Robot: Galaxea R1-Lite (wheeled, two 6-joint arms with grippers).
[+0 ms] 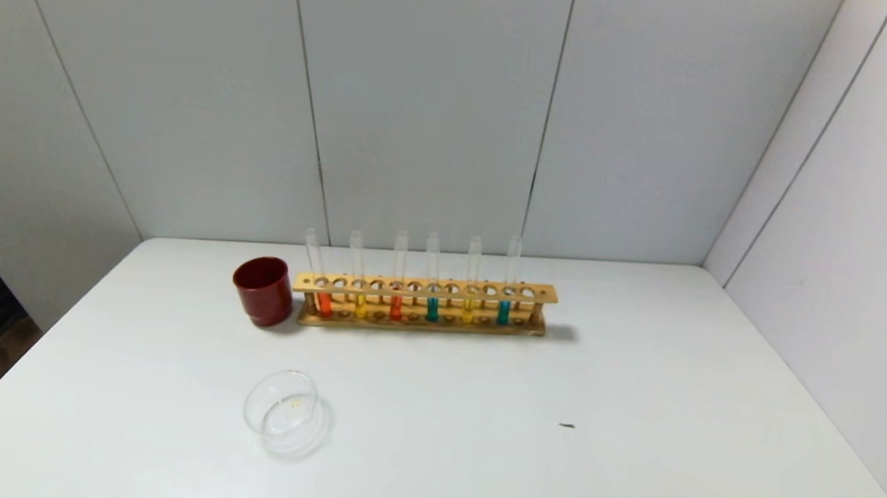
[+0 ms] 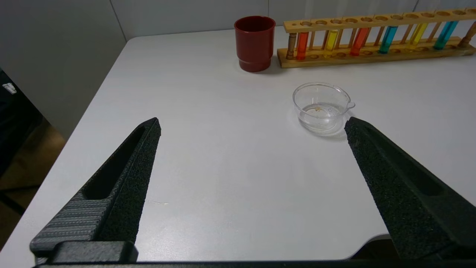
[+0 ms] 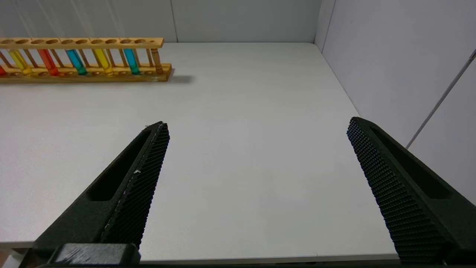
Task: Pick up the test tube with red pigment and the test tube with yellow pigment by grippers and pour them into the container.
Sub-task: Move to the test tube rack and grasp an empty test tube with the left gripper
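Note:
A wooden rack at the back of the white table holds several upright tubes. Two have orange-red liquid, two yellow, two teal. The clear glass container sits in front of the rack's left end, holding only a small speck. Neither gripper shows in the head view. My left gripper is open and empty over the near table edge, with the container just beyond one fingertip. My right gripper is open and empty over the near right table, far from the rack.
A dark red cup stands against the rack's left end and also shows in the left wrist view. Grey walls close the back and right sides. A small dark mark lies on the table.

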